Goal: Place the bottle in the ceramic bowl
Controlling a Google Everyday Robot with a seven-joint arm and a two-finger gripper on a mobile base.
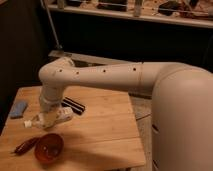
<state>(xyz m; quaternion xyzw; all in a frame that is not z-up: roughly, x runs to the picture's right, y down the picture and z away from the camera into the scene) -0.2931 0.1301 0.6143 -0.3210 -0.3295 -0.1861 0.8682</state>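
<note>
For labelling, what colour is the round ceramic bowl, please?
Reddish-orange bowl, camera view; gripper holds whitish plastic bottle nearby.
</note>
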